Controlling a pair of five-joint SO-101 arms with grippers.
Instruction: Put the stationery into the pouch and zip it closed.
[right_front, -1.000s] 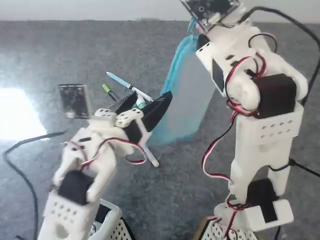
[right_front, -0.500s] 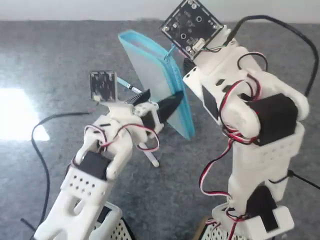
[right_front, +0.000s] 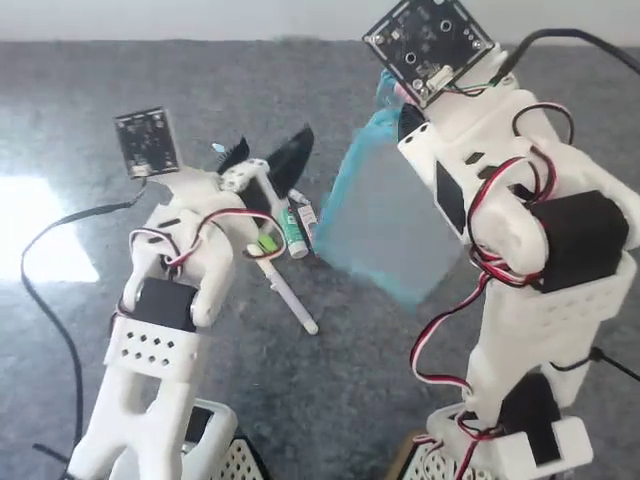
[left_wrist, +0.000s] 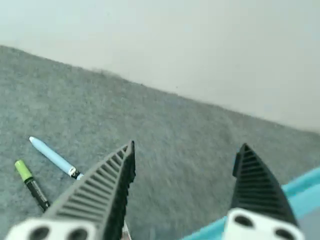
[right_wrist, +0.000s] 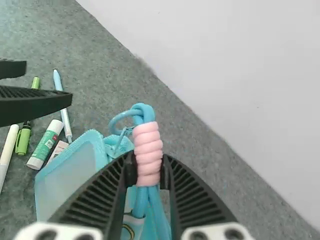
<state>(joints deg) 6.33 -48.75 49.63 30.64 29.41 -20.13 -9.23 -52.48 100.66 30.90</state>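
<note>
Pouch (right_front: 385, 225) tilted, loop (right_wrist: 146, 150) up, in clamped right end effector (right_wrist: 146, 160); left end effector (left_wrist: 188, 146) apart.

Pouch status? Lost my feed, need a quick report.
Right end effector shut on pink loop of pouch, pouch held up. Left end effector open, empty. Pens and glue stick on table, not yet in. No obstruction seen.

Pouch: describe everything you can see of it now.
The pouch is a flat case with a frosted, see-through panel and turquoise edging, seemingly soft plastic. At one end sit a turquoise ring and a pink coiled loop; the right gripper has its fingers shut on that loop, and the pouch hangs tilted from it over the grey table. Whether its low corner touches the table, or its zip is open, I cannot tell. The left gripper is apart from it.
</note>
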